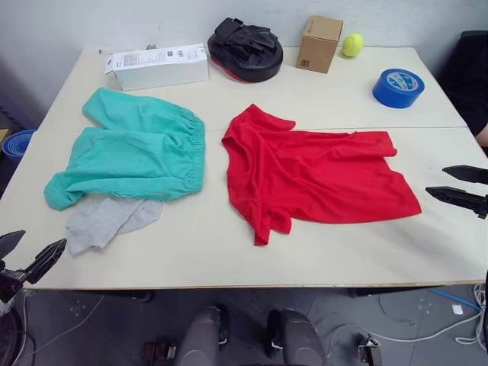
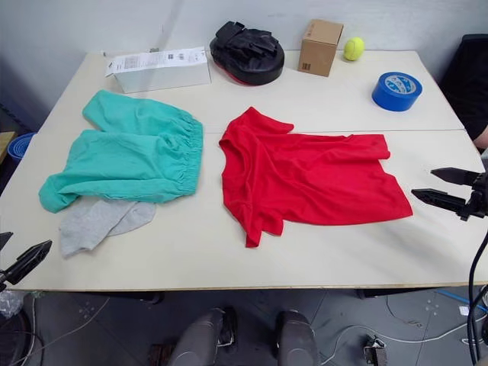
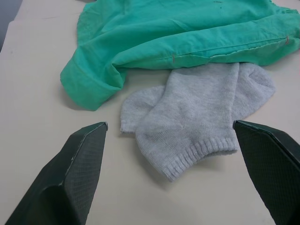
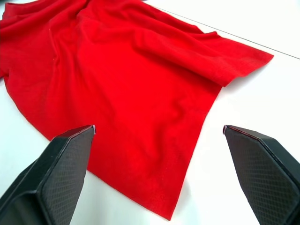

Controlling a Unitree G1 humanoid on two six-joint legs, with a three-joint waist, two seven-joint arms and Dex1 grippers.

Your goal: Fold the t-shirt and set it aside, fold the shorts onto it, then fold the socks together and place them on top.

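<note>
Right wrist view has the right gripper [image 4: 157, 176] wide open, empty, facing the red t-shirt's [image 4: 117, 79] hem mid-table. It looks light, floppy and wrinkle-prone, so I'd pinch a hem corner. Left gripper [image 3: 176, 176] gapes near the socks [image 3: 197, 115].

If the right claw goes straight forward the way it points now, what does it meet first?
Most likely the red t-shirt: its hem edge lies just ahead of the open right claw, with bare table between; exact depth is unclear.
</note>
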